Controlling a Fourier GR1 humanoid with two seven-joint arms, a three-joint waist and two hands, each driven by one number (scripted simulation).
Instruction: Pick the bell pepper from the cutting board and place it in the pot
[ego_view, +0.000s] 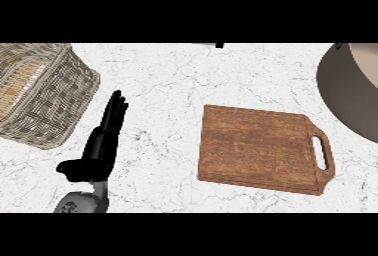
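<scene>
A brown wooden cutting board (258, 147) with a handle slot on its right side lies on the white marble counter, and nothing rests on it. No bell pepper shows anywhere in the head view. The pot (351, 87), grey outside and pale inside, is cut off by the right edge. My left hand (100, 145) stands at the lower left with straight fingers pointing up, open and holding nothing, well left of the board. My right hand is out of view.
A woven wicker basket (37, 92) stands at the far left, close beside my left hand. A small dark object (219, 45) peeks in at the counter's far edge.
</scene>
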